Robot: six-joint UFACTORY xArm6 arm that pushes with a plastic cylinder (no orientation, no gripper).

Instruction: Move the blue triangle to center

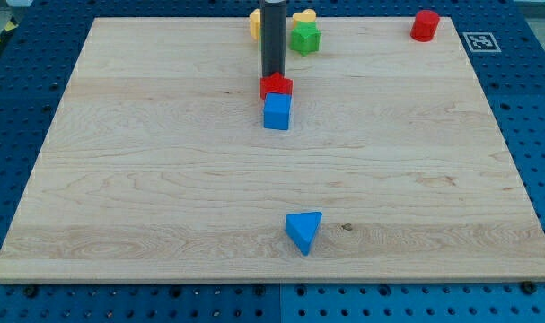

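Camera view. Landmark for all placements: the blue cube (276, 113), which sits a little toward the view's top from the middle of the wooden tabletop (119, 179).

- Blue triangle (304, 231): the task's thing. Lies well apart from the blue cube, toward the view's bottom and slightly to the view's right, near the tabletop's bottom edge. Nothing touches it.
- Red block (276, 87): shape unclear, partly hidden by the blue cube. Sits directly on the view's top side of the blue cube, touching it or very nearly so.
- Rod: dark, upright, coming down from the view's top edge. My tip (272, 76) rests at the red block's top side, just beyond the blue cube toward the view's top, and far from the blue triangle.
- Green block (305, 38): toward the view's top and slightly right of the blue cube; shape not certain.
- Yellow block (303, 16): just past the green block, at the tabletop's top edge.
- Orange block (254, 22): toward the view's top and left, half hidden behind the rod.
- Red cylinder (425, 25): far to the view's top right.
- Claw: the arm carries none; no spread or pinch to record.
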